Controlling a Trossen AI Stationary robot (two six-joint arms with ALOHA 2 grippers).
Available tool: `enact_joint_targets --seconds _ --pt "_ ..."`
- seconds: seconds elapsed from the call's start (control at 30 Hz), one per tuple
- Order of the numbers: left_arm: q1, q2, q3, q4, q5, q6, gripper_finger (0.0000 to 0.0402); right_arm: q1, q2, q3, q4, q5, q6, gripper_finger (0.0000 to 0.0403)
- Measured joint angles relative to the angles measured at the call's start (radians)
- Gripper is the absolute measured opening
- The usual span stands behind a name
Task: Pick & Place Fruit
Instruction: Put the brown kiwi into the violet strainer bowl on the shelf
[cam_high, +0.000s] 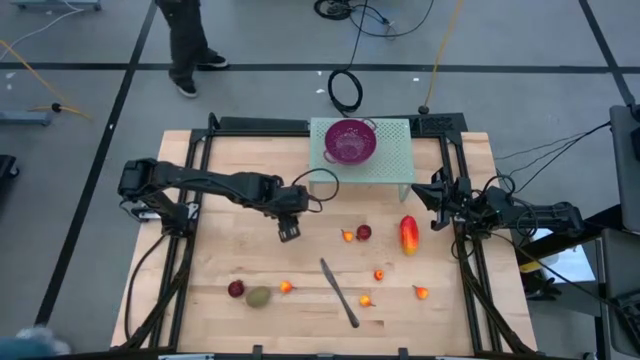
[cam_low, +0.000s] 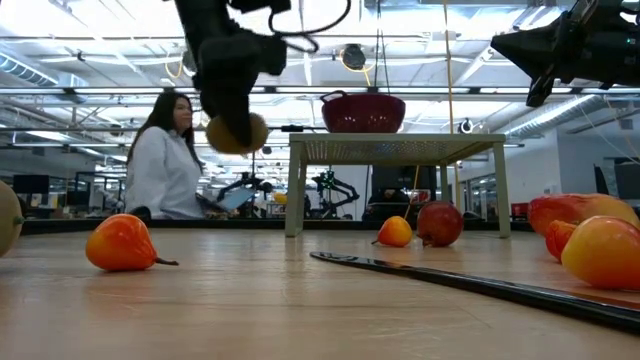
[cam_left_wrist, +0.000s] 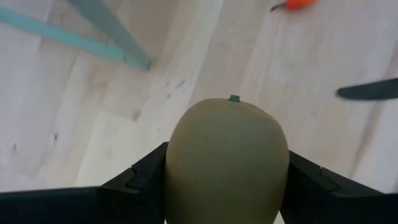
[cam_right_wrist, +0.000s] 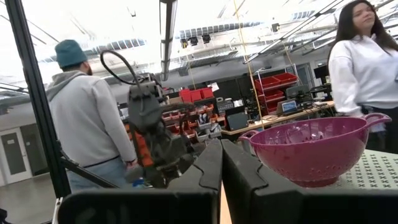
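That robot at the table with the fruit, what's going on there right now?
The left gripper holds a kiwi up off the table, short of the purple bowl on its raised stand. The right gripper waits shut at the table's right edge. A second kiwi, the mango, smaller fruits and a knife lie on the wood.

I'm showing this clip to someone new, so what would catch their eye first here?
Probably the left hand, raised above the middle of the table and shut on a brownish-green kiwi. Next, the purple bowl on the small raised stand at the far edge, and the red-yellow mango near the waiting right hand.
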Motion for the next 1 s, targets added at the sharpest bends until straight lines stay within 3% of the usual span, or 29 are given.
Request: enact_joint_targets --seconds 1.0 --pt "-0.049 -0.001 0.281 0.146 0.001 -0.086 0.0223 0.0 0.0 0.0 0.0 0.0 0.0 0.0"
